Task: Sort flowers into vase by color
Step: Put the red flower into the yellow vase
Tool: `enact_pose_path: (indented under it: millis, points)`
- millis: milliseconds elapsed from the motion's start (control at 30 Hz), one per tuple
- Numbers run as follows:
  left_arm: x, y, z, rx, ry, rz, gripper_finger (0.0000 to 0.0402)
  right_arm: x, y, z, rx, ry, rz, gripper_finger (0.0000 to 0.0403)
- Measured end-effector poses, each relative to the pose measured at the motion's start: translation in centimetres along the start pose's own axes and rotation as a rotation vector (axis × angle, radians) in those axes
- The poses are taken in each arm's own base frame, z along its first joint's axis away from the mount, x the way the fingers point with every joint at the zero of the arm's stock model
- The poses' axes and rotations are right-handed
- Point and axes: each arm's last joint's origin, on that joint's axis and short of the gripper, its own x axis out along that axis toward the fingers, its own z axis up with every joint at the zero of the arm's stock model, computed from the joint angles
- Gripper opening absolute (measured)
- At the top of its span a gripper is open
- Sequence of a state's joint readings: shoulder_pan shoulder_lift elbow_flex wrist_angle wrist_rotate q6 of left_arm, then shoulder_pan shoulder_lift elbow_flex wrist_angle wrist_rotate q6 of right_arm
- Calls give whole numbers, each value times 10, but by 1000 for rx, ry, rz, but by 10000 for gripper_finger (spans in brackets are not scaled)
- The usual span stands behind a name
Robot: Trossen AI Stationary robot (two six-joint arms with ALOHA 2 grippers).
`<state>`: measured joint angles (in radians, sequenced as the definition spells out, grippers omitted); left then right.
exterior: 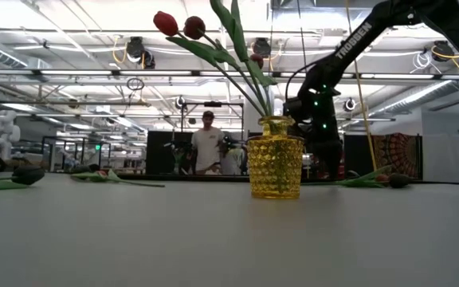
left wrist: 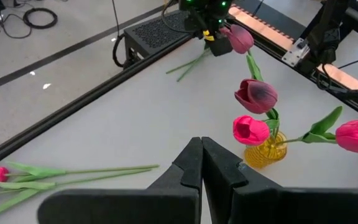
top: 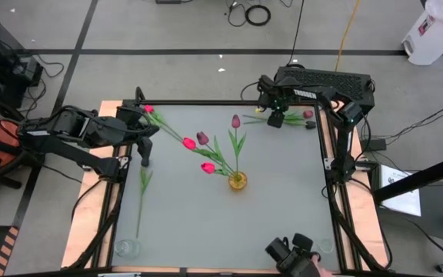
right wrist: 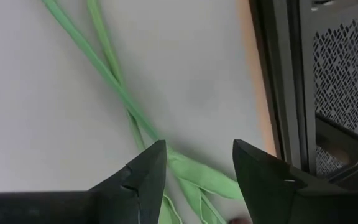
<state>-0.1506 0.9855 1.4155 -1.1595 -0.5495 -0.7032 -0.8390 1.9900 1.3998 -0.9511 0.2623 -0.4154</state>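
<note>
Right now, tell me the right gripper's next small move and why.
Probably lower and close. The right gripper hangs open above green stems lying flat by the table's far right corner; the stems run between its fingers, not yet pinched. The left gripper waits shut.

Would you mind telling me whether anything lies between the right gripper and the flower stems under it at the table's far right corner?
Nothing visible does. The right gripper hangs open directly over the green stems of the flower lying there, with only bare table around them; the yellow vase stands well away, mid-table.
</note>
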Motion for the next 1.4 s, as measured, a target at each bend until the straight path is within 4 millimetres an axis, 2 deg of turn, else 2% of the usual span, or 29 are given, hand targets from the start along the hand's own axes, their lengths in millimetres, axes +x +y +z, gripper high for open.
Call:
enact_pose_path:
  millis: [567,1400]
  points:
    - [0,0,0,-20,1,0,9,0,2,-7,20,67,35,178]
    - [0,0,0,-21,1,0,9,3,0,-2,68,-8,52,178]
